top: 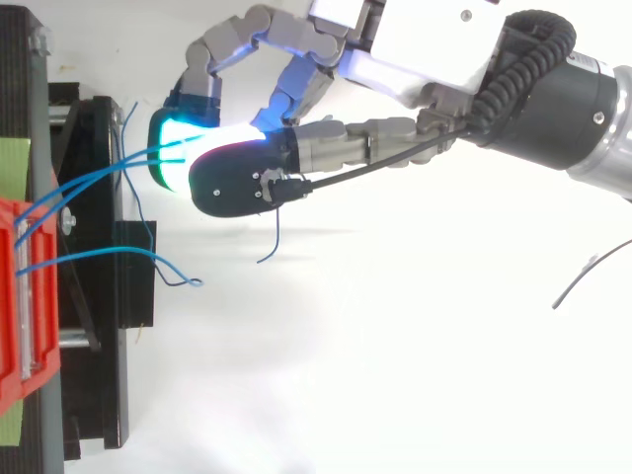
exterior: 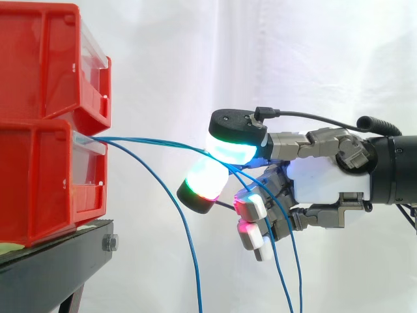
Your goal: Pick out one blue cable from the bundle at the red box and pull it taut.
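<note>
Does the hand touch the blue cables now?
Touching: in the side view, blue cables from the red box run in between the pinching fingertips of the hand.

- In the side view, the red boxes and black stand block the way at 9 o'clock from the hand.
- Loose blue cables hang at 7 o'clock.
- There is open room at 12 o'clock.

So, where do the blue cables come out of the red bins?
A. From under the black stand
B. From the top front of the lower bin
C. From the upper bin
B: in the side view the blue cables start at the front lip of the lower red bin, just below the upper bin.
</note>
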Controlling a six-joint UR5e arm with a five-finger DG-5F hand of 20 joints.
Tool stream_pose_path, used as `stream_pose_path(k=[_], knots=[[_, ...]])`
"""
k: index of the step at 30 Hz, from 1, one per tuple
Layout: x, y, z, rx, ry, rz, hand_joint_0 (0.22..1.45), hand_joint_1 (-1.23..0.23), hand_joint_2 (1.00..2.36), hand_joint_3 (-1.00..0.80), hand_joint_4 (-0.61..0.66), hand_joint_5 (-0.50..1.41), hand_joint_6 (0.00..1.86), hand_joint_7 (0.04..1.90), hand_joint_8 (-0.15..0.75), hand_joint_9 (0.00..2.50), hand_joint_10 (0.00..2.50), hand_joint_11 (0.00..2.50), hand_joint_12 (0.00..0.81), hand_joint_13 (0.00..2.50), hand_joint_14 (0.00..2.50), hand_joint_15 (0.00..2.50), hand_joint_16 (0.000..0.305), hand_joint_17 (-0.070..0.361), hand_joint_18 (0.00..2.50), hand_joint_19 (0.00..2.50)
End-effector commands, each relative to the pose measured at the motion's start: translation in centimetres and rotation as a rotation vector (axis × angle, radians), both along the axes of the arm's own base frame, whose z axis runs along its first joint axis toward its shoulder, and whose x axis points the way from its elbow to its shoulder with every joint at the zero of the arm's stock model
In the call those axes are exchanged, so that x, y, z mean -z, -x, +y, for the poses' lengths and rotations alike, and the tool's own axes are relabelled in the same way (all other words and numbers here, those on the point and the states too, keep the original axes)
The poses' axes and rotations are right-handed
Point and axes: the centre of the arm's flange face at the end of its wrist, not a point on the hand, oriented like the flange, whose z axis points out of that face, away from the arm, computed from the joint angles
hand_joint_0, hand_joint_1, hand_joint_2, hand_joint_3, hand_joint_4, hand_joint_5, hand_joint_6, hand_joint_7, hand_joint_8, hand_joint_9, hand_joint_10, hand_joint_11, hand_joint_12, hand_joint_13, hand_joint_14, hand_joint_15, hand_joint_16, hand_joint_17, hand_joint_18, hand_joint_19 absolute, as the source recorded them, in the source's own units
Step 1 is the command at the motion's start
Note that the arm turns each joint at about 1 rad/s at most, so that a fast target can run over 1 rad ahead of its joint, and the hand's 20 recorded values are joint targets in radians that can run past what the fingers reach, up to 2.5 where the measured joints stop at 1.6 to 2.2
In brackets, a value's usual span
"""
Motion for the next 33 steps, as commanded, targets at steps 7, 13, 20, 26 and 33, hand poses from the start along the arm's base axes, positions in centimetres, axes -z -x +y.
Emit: stream_pose_path(k=[7, 13, 20, 26, 33], knots=[[0.05, 0.00, 0.03, -0.001, 0.002, 0.001, 0.61, -0.72, 1.02, -0.21, 0.05, -0.18, 0.93, 0.92, 0.272, 1.18, 0.02, 0.90, 0.371, 1.11, 0.02, 0.70, 0.053, 0.119, 0.94, 0.75], [-0.04, -0.09, 0.29, -0.007, 0.003, -0.002, 0.68, -0.79, 1.01, -0.35, -0.02, -0.18, 0.95, 0.90, 0.264, 1.17, 0.02, 0.92, 0.361, 1.10, 0.02, 0.69, 0.051, 0.115, 0.95, 0.69], [-0.02, -0.11, 0.52, -0.010, 0.003, 0.000, 0.74, -0.88, 1.00, -0.50, -0.07, -0.18, 0.97, 0.95, 0.252, 1.18, 0.02, 0.94, 0.347, 1.09, 0.02, 0.68, 0.048, 0.108, 0.96, 0.65], [0.05, -0.07, 0.51, -0.010, 0.002, 0.001, 0.69, -0.95, 1.00, -0.50, -0.01, -0.17, 0.97, 0.90, 0.252, 1.19, 0.03, 0.95, 0.349, 1.09, 0.03, 0.68, 0.047, 0.106, 0.96, 0.64], [0.05, -0.07, 0.53, -0.011, 0.000, 0.001, 0.54, -1.04, 1.00, -0.50, 0.05, -0.17, 0.96, 0.87, 0.258, 1.18, 0.02, 0.96, 0.357, 1.08, 0.02, 0.67, 0.050, 0.113, 0.98, 0.63]])
